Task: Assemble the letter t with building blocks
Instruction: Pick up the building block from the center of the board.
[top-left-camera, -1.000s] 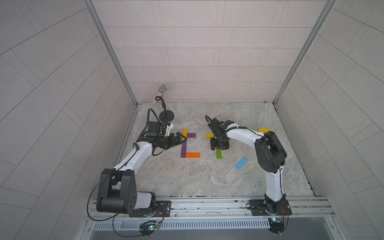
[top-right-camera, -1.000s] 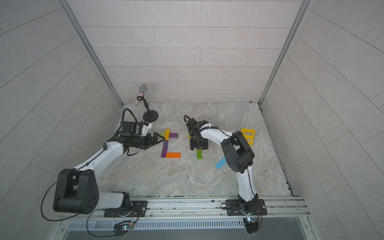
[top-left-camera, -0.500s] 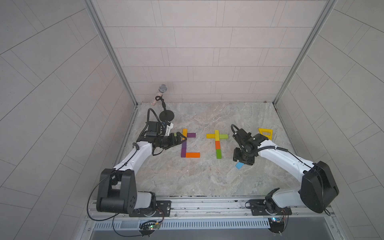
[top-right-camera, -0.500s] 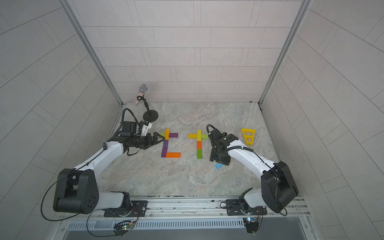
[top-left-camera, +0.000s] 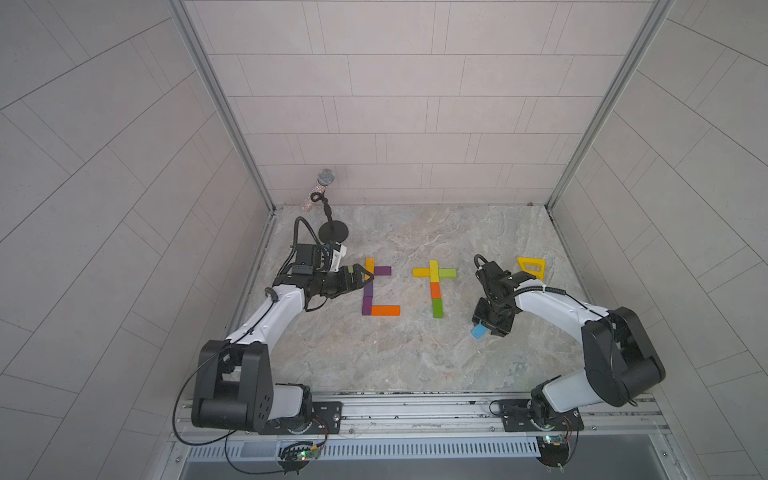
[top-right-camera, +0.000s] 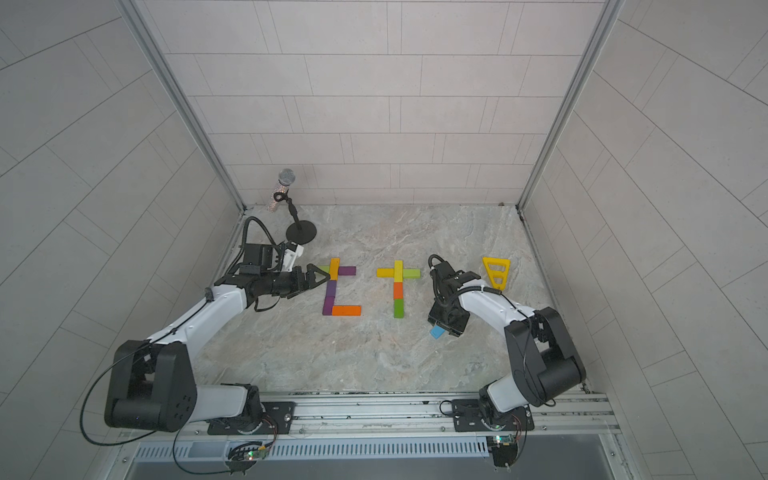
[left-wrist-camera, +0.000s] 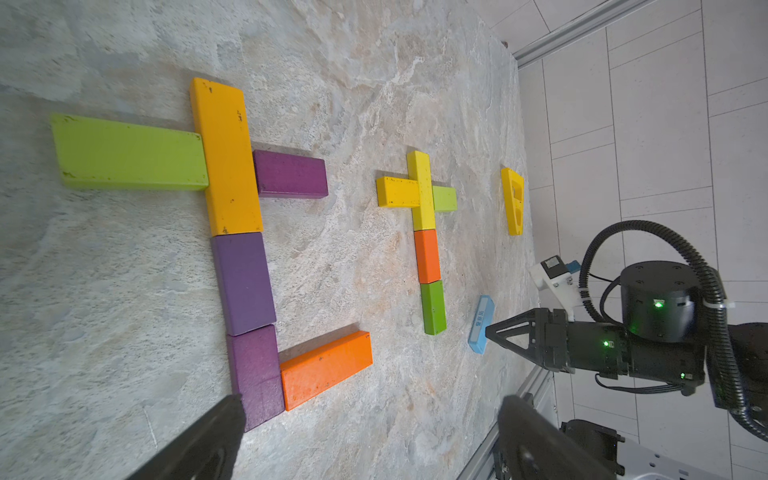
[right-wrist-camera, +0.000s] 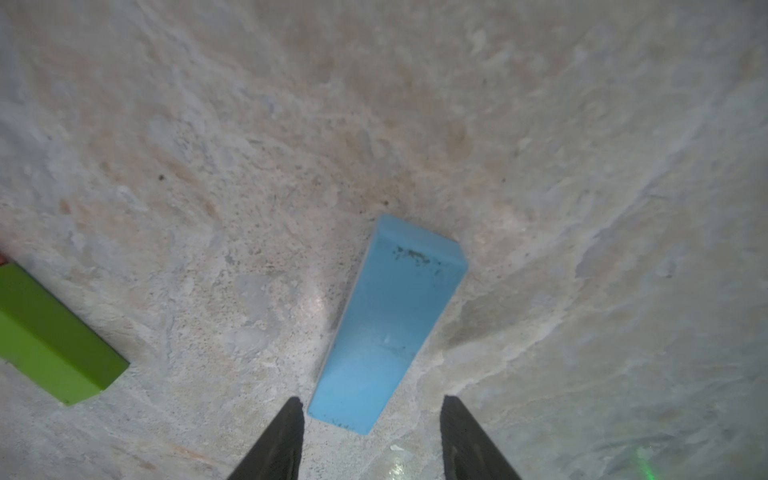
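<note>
Centre-frame block t (top-left-camera: 435, 286) looks built; right claw (right-wrist-camera: 371, 398) half-spread over loose blue block (right-wrist-camera: 390, 324), ungripped; left claw (left-wrist-camera: 372, 399) wide, empty

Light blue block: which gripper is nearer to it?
Right. The right gripper hangs directly over the light blue block, open jaws flanking its end. The left gripper is far off across the table, by the purple blocks.
</note>
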